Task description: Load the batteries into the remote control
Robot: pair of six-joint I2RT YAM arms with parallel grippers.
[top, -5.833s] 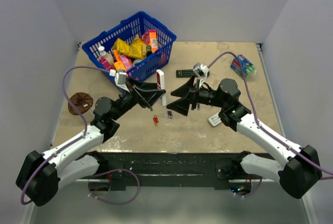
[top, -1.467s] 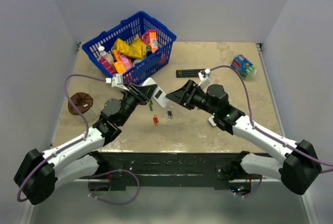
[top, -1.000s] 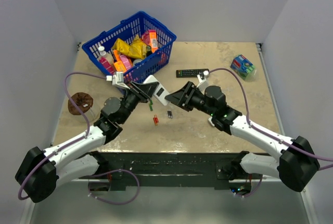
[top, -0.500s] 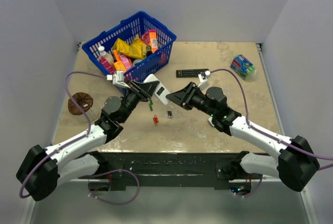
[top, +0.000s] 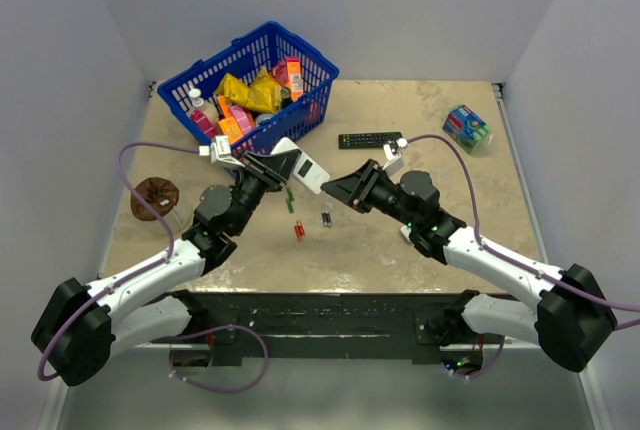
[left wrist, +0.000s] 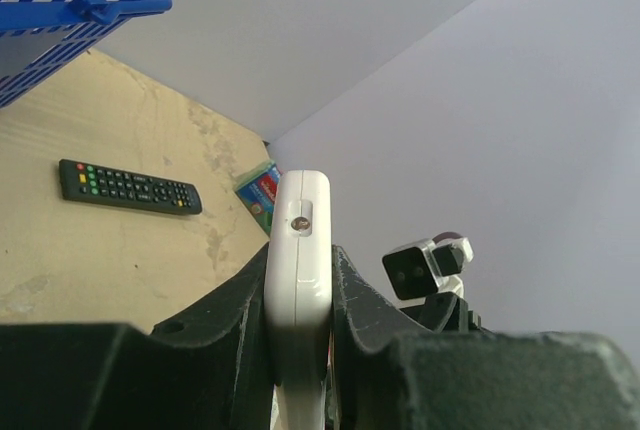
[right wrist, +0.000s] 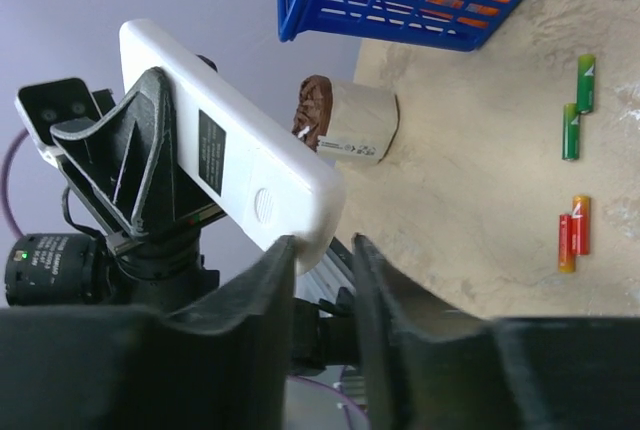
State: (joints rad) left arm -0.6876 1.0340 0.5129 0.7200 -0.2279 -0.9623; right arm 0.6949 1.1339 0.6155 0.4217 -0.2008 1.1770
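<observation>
**ITEM: REMOTE CONTROL, RAISED BETWEEN YOUR TWO GRIPPERS**

Your left gripper [left wrist: 298, 285] is clamping the small white rectangular plastic remote control [top: 300, 165] by its near end, clear of the beige table [top: 380, 250]. The long axis is running crosswise to those fingers, and the free end is pointing at your right gripper [right wrist: 325, 250], which is meeting that tip head-on. Its jaws are standing narrowly apart there; you cannot tell whether they are pinching. The slim green and red-orange cylindrical batteries [right wrist: 581, 220] are lying below both grippers, well apart from them.
</observation>
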